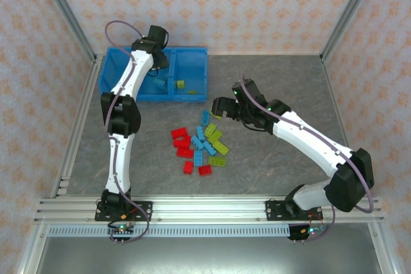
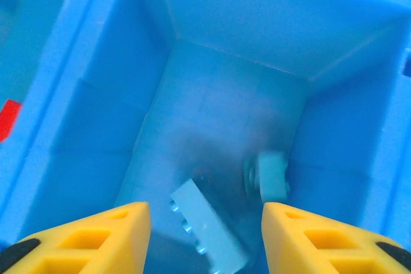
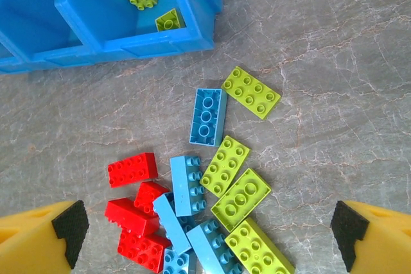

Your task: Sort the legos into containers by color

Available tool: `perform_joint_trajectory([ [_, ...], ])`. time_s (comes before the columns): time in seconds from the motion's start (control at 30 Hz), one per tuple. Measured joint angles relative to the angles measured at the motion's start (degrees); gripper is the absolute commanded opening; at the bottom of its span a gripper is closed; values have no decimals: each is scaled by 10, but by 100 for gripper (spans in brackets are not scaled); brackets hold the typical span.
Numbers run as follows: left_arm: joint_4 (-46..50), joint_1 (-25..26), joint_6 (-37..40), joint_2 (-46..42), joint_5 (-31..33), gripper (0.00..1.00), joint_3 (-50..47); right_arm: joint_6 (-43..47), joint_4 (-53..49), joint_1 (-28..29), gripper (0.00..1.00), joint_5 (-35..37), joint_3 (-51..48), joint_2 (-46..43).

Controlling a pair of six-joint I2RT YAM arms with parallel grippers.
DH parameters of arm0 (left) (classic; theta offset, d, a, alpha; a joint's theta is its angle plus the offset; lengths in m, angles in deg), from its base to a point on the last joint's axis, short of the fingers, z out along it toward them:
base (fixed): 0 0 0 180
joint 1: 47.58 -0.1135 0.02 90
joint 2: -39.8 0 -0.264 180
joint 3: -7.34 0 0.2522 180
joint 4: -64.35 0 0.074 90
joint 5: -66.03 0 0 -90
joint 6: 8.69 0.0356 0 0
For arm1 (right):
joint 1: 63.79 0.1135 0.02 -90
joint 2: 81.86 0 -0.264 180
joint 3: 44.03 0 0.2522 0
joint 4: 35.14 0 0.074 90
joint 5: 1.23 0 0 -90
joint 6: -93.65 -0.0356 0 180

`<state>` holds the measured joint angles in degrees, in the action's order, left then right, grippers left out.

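The left gripper (image 2: 204, 217), spread, sits hemmed by walls of the bin (image 2: 96, 101) above two light-blue legos (image 2: 212, 239) — the right gripper (image 3: 209, 235), wide apart, overlooks the pile (image 3: 187, 184) on open table (image 3: 334, 43).

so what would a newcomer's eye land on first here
The bright heap of red, light blue and yellow-green legos in the middle of the grey table, with the right end effector open above it. Then the blue bin at the far left, where the left end effector hangs open over two light blue bricks lying inside.
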<state>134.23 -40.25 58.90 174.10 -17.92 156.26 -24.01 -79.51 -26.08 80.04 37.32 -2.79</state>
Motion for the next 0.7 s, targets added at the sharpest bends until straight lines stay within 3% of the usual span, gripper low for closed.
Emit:
perform_joint_trajectory([
  [0.1, -12, 1, -1, -90, -21, 43, -82, 10, 0, 0, 99, 12, 0, 17],
  [0.27, -75, 21, 5, -324, -57, 42, -283, 89, 0, 0, 95, 72, 0, 76],
  [0.43, -136, 76, 79, -542, -132, 50, -437, 201, -5, 0, 88, 102, 26, 164],
  [0.53, -153, 80, 140, -613, -196, 55, -505, 254, -11, -1, 86, 88, 66, 234],
  [0.7, -152, 81, 226, -657, -253, 67, -599, 309, -16, -8, 84, 62, 132, 333],
])
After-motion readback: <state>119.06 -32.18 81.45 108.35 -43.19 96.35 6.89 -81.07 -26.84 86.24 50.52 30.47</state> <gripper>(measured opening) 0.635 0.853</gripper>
